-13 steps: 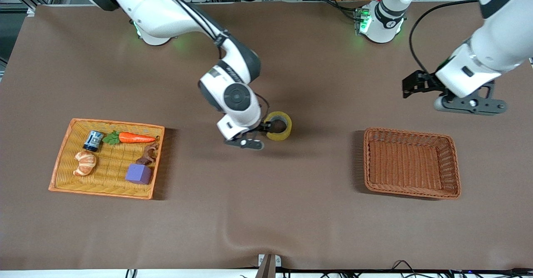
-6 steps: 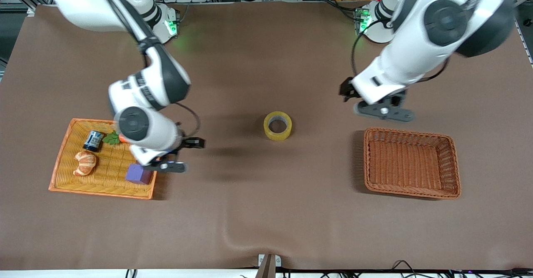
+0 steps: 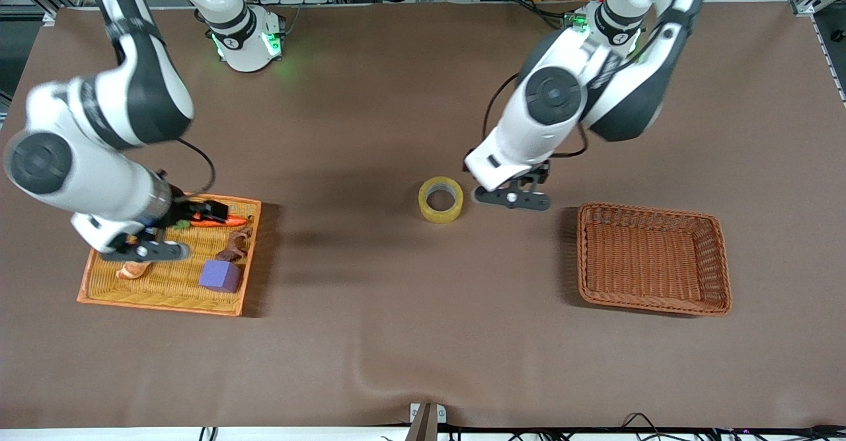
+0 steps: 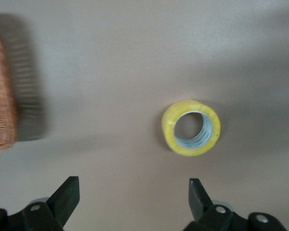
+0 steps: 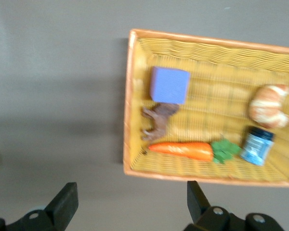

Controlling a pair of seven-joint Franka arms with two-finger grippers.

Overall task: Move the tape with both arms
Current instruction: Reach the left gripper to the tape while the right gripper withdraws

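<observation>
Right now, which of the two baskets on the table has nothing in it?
The dark reddish-brown wicker basket toward the left arm's end of the table is bare inside. The orange tray-like basket at the right arm's end holds a carrot, a purple cube and other small items.

Tape [image 3: 440, 200] sits alone mid-table — bare brown cloth [image 3: 410, 322] all round it, open on every side. Nearest body is the left gripper [image 3: 510, 196], jaws wide, just beside the tape toward the left arm's end; brown basket [image 3: 654, 259] stands past it, well apart from the tape. Right gripper [image 3: 149, 246] hangs open over the orange tray [image 3: 165, 299] — carrot [image 3: 218, 221], purple cube [image 3: 221, 276], croissant [image 5: 269, 106] and small can [image 5: 256, 145] crowd that tray.
</observation>
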